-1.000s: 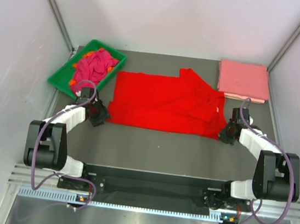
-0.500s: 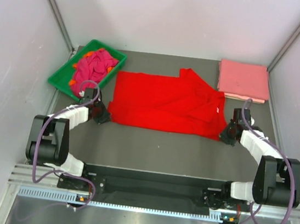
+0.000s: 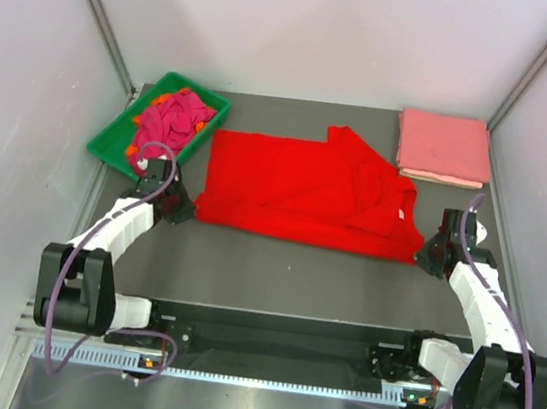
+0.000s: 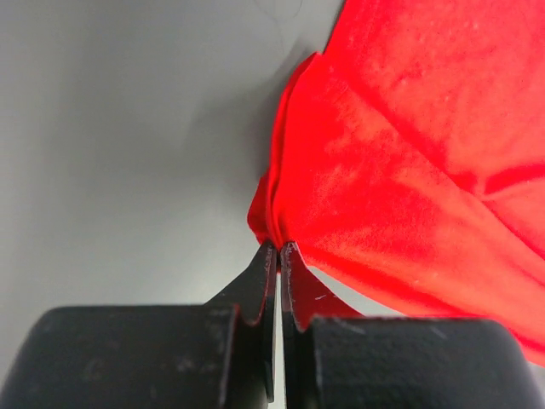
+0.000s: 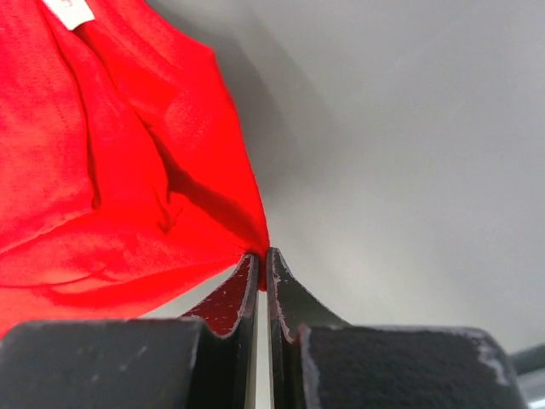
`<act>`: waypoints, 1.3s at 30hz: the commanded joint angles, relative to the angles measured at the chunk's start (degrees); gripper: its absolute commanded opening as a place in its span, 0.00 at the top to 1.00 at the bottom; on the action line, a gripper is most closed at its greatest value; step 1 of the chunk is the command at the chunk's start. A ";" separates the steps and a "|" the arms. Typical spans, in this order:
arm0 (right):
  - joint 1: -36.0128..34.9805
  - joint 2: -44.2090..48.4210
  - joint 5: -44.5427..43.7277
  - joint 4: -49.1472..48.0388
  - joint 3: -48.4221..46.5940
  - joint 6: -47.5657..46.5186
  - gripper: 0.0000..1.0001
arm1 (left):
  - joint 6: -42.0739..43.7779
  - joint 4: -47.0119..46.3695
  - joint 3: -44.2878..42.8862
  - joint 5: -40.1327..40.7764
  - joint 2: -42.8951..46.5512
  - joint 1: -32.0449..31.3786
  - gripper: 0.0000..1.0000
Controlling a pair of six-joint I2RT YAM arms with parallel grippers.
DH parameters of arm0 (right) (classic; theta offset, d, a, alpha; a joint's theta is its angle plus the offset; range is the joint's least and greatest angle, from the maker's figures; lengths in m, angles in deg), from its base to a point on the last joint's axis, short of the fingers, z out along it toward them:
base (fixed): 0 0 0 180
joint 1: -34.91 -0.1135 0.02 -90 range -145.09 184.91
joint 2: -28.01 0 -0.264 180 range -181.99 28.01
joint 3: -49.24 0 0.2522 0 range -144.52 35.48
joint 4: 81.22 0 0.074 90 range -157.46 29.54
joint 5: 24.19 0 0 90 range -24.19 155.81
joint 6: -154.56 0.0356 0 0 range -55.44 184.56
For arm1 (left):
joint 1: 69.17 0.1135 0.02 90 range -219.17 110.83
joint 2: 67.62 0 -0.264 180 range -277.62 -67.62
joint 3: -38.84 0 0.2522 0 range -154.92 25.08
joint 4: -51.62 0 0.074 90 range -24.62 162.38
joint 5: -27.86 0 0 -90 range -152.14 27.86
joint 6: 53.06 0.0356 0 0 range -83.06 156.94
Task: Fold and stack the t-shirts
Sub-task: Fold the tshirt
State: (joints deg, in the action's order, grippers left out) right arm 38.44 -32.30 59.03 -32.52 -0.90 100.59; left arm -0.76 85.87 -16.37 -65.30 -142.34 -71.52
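- Since both near corners of the red t-shirt (image 3: pixel 306 189) are pinched, it lies spread across the middle of the table (image 3: pixel 285 272), white neck label (image 3: pixel 400 213) toward 3 o'clock.
- left jaws: clamped shut on the shirt's 8 o'clock corner. The wrist view shows cloth bunched right at the tips.
- right jaws: clamped shut on the 4 o'clock corner, with the fabric drawn to a point between the tips.
- Judgement: a grip on the two near corners looks like setup for lifting that edge and folding it toward 12 o'clock. The fold has not started.
- The right side of the shirt is rumpled, with a sleeve flap sticking out at 12 o'clock, so it probably needs tension before it will fold clean.
- salmon pink shirt (image 3: pixel 443 146): folded square at the table's 1 o'clock corner, apart from the red one. Likely where the stack goes.
- green tray (image 3: pixel 108 139): at 10 o'clock, holding crumpled magenta and orange shirts (image 3: pixel 171 118), unfolded and waiting.
- Risk: the pinches are thin, so a corner could slip out on lifting.
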 commanded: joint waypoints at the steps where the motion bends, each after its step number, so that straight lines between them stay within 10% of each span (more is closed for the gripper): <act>1: 0.60 2.04 -3.67 3.99 -2.20 -0.96 1.00 | 2.44 3.76 -1.08 2.63 2.38 0.15 1.00; 9: 0.60 5.21 -6.57 11.90 -14.93 -1.93 1.00 | 5.61 13.42 -15.48 4.65 5.98 -0.11 1.00; 25: 0.60 2.57 -11.06 28.86 -70.63 -10.00 1.00 | 10.45 35.57 -63.82 0.70 2.39 -0.20 1.00; 39: 0.60 4.16 -3.52 16.85 -68.57 -17.92 1.00 | 10.18 33.57 -75.43 -1.24 -3.93 -0.55 1.00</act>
State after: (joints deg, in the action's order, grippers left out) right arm 38.44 -24.79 54.52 -8.50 -71.74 86.21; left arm 8.03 121.00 -89.55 -69.43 -142.99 -72.65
